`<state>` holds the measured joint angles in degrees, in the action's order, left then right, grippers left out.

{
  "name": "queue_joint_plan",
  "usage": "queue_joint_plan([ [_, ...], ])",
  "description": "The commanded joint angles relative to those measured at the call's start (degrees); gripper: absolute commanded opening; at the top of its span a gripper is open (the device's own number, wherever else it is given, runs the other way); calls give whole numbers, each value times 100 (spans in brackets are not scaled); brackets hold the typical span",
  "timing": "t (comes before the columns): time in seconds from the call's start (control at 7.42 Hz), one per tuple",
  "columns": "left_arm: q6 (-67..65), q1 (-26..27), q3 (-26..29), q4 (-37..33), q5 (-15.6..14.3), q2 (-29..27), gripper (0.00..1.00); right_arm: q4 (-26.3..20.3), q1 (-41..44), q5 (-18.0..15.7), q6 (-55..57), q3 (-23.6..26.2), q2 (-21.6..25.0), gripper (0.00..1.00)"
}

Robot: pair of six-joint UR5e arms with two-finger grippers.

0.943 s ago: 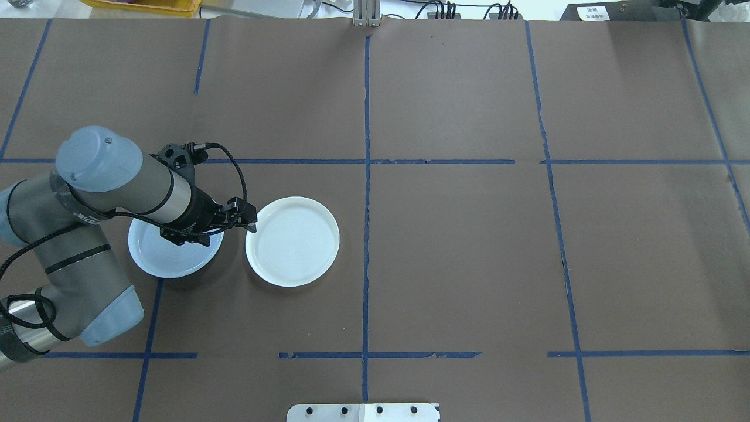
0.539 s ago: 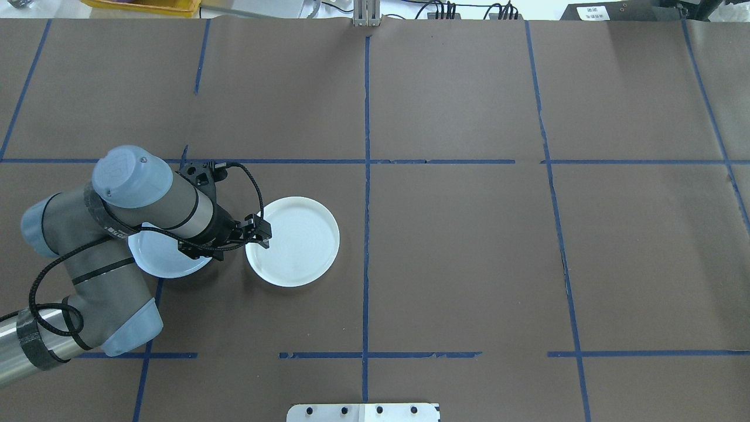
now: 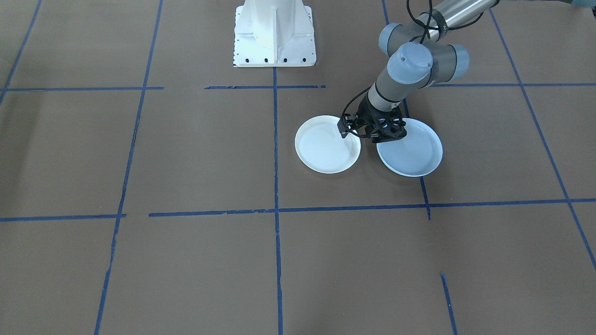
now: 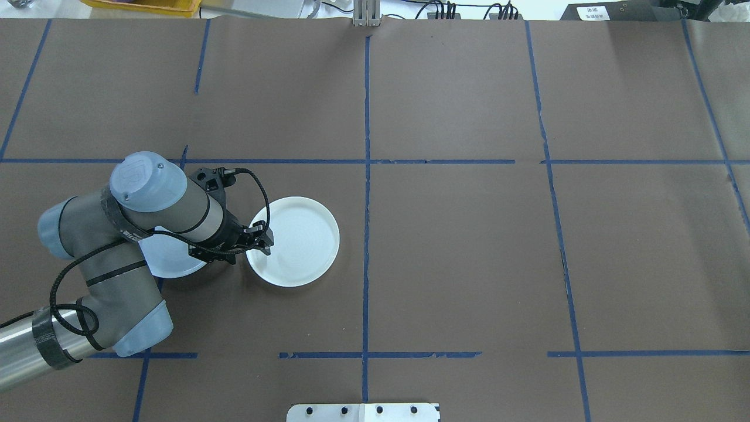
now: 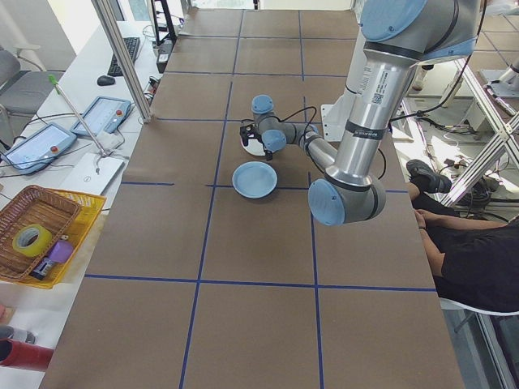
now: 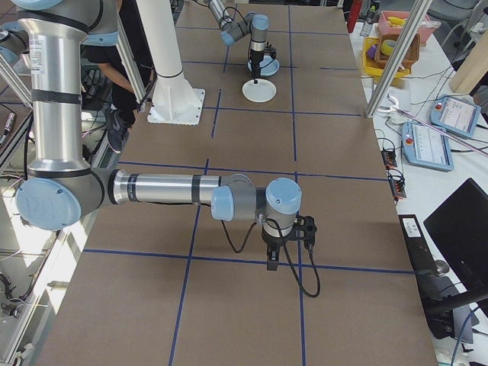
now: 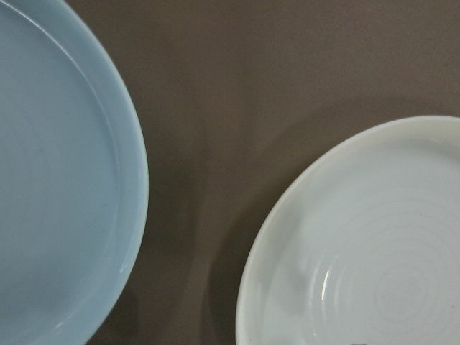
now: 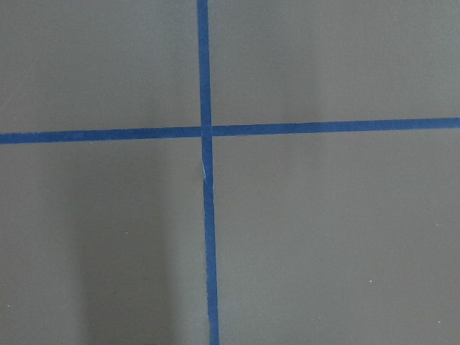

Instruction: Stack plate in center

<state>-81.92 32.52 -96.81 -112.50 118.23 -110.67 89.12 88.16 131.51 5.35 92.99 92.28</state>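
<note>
1. Round shallow pale blue-grey plate (image 3: 412, 156) with a smooth plain inside and a raised rim lies flat on the table (image 4: 457, 246), on the robot's left side; the overhead view shows it partly hidden under the left arm (image 4: 117, 246).
2. Just beside it, apart with a strip of bare table between, lies a brighter white round plate (image 4: 296, 241) with faint concentric rings inside; the left wrist view shows both rims and the gap.
3. Left gripper (image 3: 343, 131) hangs over the white plate's rim nearest the blue-grey plate. Fingers look close together with nothing between them, but how far open it is I cannot tell.
4. Right gripper (image 6: 272, 263) shows only in the right side view, pointing down over the table well apart from the plates; open or closed, cannot tell. Its wrist camera sees only a crossing of blue tape.
5. Table is covered in brown paper, marked into a grid with blue tape lines (image 4: 367, 176). White robot base pedestal (image 3: 274, 32) stands at its edge.
6. Room: a side bench with a yellow tray holding a wicker basket (image 5: 36, 231) and a roll of yellow tape, teach pendants (image 5: 101, 115), a seated person's legs (image 5: 466, 259) by the robot side.
7. A label on the near left arm in the left side view is too small to read.
</note>
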Motion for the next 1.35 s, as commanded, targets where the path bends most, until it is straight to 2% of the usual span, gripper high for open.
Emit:
queue_joint_plan([
  [0.0, 9, 0, 39, 0, -55, -16, 50, 0, 0, -3, 1, 0, 0, 100],
  [0.13, 18, 0, 39, 0, -55, -16, 36, 0, 0, -3, 1, 0, 0, 100],
  [0.27, 18, 0, 31, 0, -55, -16, 12, 0, 0, 6, -8, 0, 0, 100],
  [0.4, 27, 0, 13, 0, -55, -16, 0, 0, 0, 6, -8, 0, 0, 100],
  [0.81, 18, 44, -92, 0, -55, 2, 0, 0, 0, 6, 1, 0, 0, 100],
  [1.08, 123, 385, -695, 262, 128, 142, 0, 0, 0, 6, 1, 0, 0, 100],
  [1.21, 393, 518, -1117, 760, 347, 212, 0, 0, 0, -2, -8, 0, 0, 100],
])
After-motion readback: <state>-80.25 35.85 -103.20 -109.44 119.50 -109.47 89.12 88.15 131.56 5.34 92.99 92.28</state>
